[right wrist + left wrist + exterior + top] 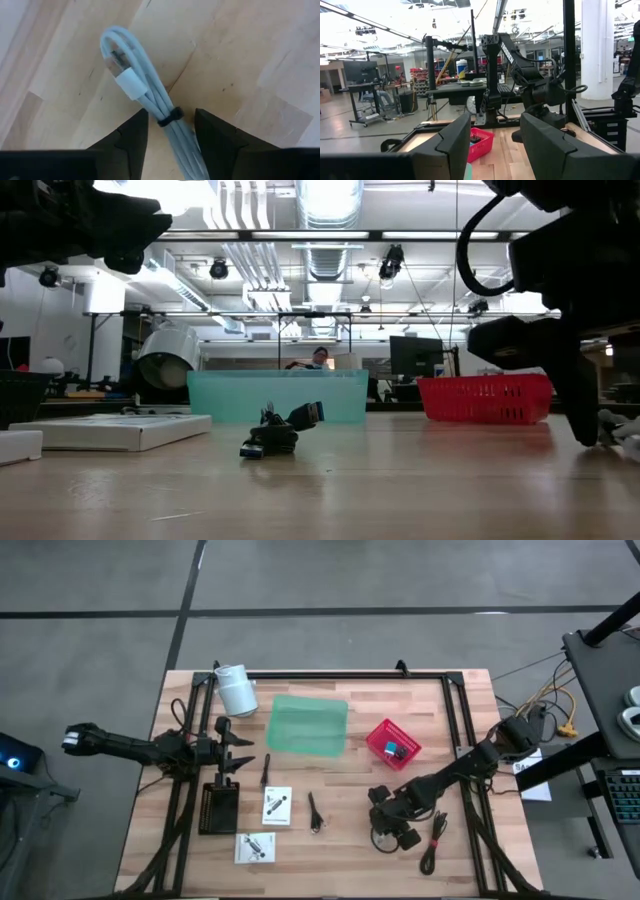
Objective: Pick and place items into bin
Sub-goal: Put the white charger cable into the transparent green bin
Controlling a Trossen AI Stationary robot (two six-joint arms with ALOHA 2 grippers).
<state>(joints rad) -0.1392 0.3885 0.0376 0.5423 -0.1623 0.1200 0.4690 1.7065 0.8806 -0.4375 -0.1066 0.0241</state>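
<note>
A silver cable (145, 95), coiled and bound by a black tie (170, 117), lies flat on the wooden table. My right gripper (170, 125) is open and low over it at the table's near right (392, 825), one finger on each side of the bundle near the tie. I cannot tell whether the fingers touch it. My left gripper (238, 748) waits open and empty at the table's left, above the table (495, 130). The green see-through bin (307, 725) stands at the far middle.
A red basket (393, 742) with a blue item stands right of the bin. A white container (236, 690) stands at the far left. Two white packets (277, 806) (255, 847), a black box (218, 807), a black stick (266, 770) and black cables (316, 815) (434, 840) lie nearer.
</note>
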